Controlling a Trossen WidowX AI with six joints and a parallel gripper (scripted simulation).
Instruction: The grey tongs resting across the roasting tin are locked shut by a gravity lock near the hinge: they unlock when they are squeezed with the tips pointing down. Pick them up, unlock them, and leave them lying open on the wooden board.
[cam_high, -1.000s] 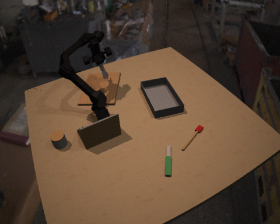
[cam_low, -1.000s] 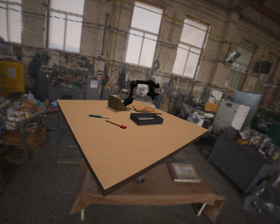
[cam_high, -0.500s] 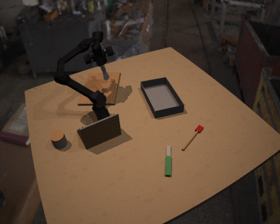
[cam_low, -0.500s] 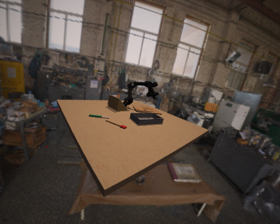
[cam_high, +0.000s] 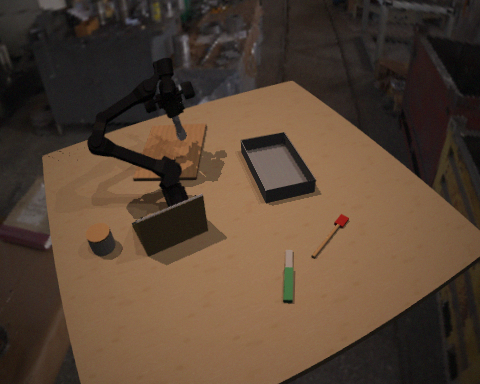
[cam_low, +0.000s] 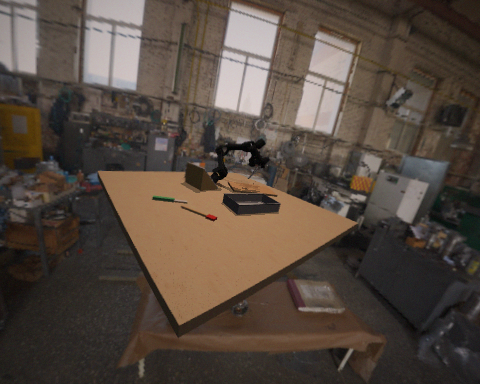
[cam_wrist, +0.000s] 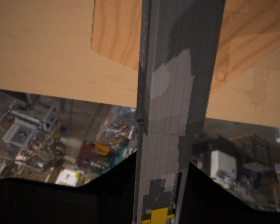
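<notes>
My gripper (cam_high: 175, 114) (cam_wrist: 158, 155) is shut on the grey tongs (cam_high: 180, 130) (cam_low: 253, 173) (cam_wrist: 167, 105) and holds them in the air above the wooden board (cam_high: 160, 136) (cam_low: 240, 187) (cam_wrist: 116, 30). The tongs point down and slightly tilted in the top and exterior views. In the wrist view they run up the middle between the dark fingers, arms close together, with a yellow part (cam_wrist: 159, 216) at the bottom edge. Whether the lock is engaged cannot be told. The roasting tin (cam_high: 291, 192) (cam_low: 240, 208) has nothing across it.
An upright dark panel (cam_high: 172, 227) (cam_low: 197, 178) stands by the arm's base, with a grey can with an orange top (cam_high: 101, 240) beside it. A green-handled tool (cam_high: 288, 282) (cam_low: 164, 199) and a red-headed spatula (cam_high: 341, 220) (cam_low: 211, 217) lie on the table in front of the tin.
</notes>
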